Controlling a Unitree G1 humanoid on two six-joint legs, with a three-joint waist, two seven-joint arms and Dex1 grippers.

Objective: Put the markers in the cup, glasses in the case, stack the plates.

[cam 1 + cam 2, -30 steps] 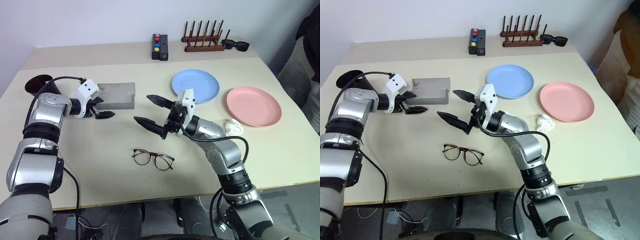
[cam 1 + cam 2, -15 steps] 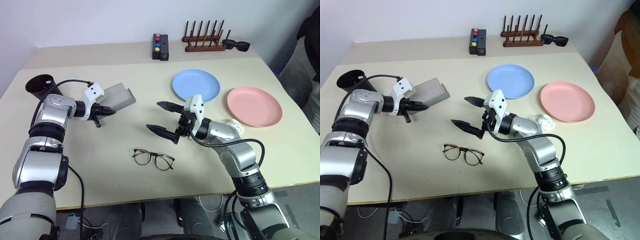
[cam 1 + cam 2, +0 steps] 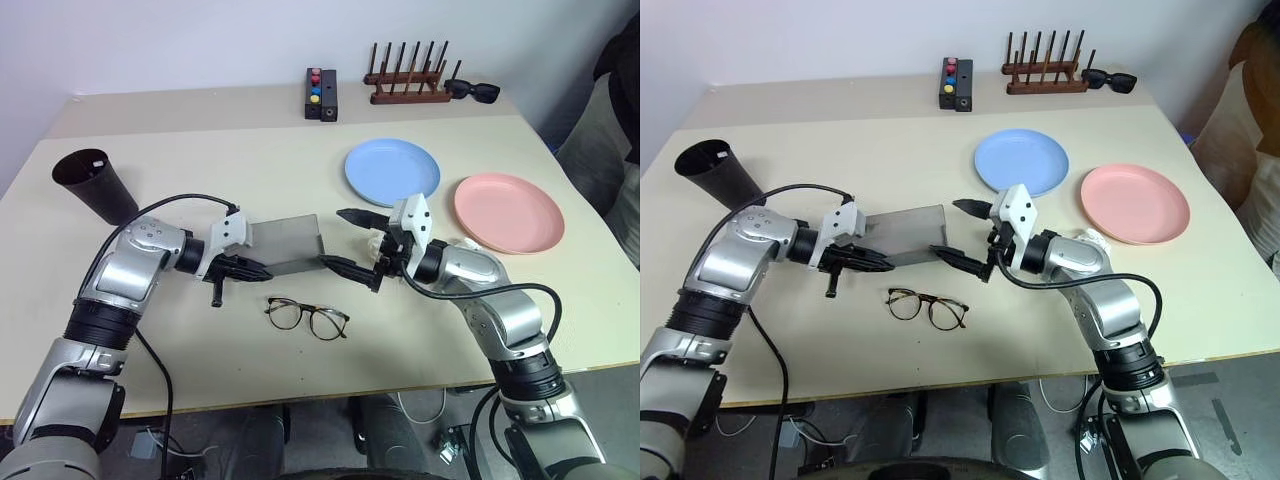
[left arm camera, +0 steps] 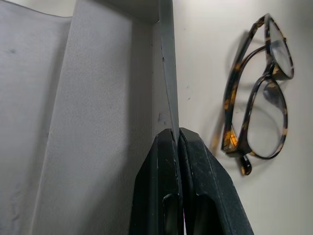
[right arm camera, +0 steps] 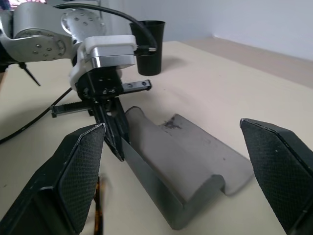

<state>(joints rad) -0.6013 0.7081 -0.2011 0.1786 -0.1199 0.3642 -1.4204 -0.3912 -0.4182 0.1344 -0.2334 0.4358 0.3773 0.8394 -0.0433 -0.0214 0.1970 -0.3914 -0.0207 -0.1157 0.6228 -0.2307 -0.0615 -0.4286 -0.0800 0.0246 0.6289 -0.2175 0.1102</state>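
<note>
The left gripper (image 3: 262,269) clamps the case (image 3: 285,243) wall; the right gripper (image 3: 348,243) stands spread wide beside it, above the glasses (image 3: 306,316).

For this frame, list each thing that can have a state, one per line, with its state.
case: open, its edge pinched by the left gripper, tilted
left gripper: shut on the case
right gripper: open, fingers at the case's far end, holding nothing
glasses: folded, lying on the table outside the case
cup: upright
blue plate: flat, unstacked
pink plate: flat, unstacked
</note>
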